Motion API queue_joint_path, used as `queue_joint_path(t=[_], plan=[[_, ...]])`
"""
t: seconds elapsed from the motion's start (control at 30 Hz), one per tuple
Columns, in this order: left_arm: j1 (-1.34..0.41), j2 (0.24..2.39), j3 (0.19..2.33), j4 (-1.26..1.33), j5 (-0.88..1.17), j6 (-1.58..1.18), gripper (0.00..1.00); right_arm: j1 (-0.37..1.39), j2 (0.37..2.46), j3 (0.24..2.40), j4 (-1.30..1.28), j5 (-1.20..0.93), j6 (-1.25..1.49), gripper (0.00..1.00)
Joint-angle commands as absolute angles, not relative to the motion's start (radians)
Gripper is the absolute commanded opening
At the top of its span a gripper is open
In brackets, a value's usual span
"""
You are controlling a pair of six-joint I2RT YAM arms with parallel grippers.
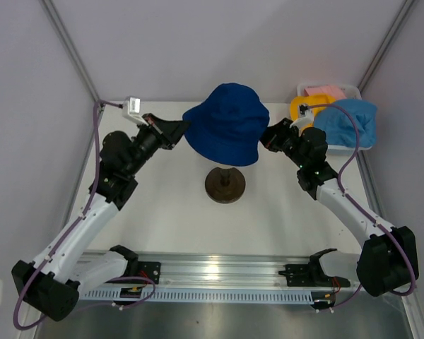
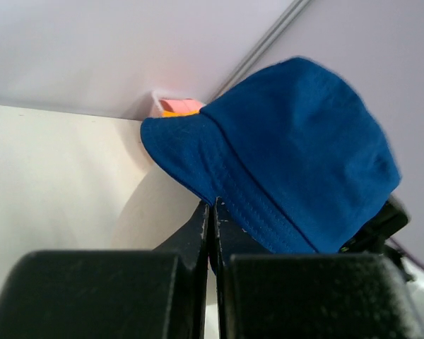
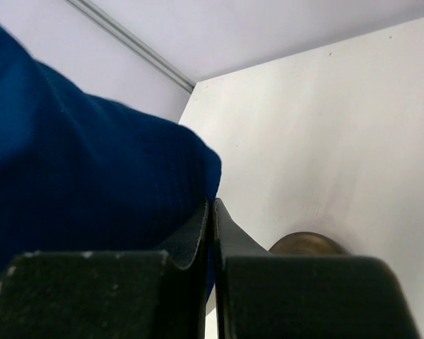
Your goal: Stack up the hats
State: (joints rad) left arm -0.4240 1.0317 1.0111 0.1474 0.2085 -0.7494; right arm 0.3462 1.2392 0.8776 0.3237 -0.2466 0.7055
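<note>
Hats sit in two spots in the overhead view: a dark blue hat [image 1: 227, 123] in the upper middle of the frame, perched above a dark round base [image 1: 225, 185] on the white counter [image 1: 169, 212], and a light blue hat [image 1: 348, 123], a yellow-orange hat [image 1: 301, 107] and a pink hat [image 1: 324, 92] bunched at the upper right around a white basket [image 1: 350, 89]. The left gripper [image 1: 179, 128] meets the dark blue brim from the left, the right gripper [image 1: 270, 134] from the right.

From the left wrist, the left gripper [image 2: 212, 212] has its jaws pressed together at the lower edge of the dark blue brim [image 2: 283, 162]; whether cloth lies between them is unclear.

From the right wrist, the right gripper [image 3: 210, 212] is likewise closed tight against the brim [image 3: 78, 183], the base [image 3: 307, 244] just beyond.
</note>
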Motion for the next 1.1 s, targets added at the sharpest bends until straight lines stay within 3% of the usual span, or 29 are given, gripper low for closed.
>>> queue_joint_path(t=[0.0,0.47,0.67,0.77,0.9,1.03,1.07], plan=[[-0.422,0.934,0.870,0.264,0.100,-0.609,0.01,0.353,1.244,0.890,0.324,-0.158,0.624,0.00],[-0.423,0.943,0.769,0.360,0.126,-0.566,0.01,0.339,1.284,0.956,0.333,-0.149,0.600,0.00],[-0.425,0.937,0.741,0.425,0.170,-0.561,0.01,0.240,1.345,1.064,0.275,-0.235,0.635,0.11],[-0.431,0.936,0.721,0.451,0.175,-0.577,0.01,0.187,1.353,1.097,0.265,-0.248,0.632,0.37],[-0.437,0.933,0.716,0.469,0.183,-0.586,0.02,0.127,1.345,1.155,0.200,-0.216,0.586,0.50],[-0.439,0.928,0.735,0.459,0.190,-0.594,0.21,0.080,1.356,1.251,0.105,-0.134,0.467,0.69],[-0.439,0.924,0.739,0.445,0.183,-0.595,0.28,0.072,1.374,1.312,0.069,-0.102,0.437,0.79]])
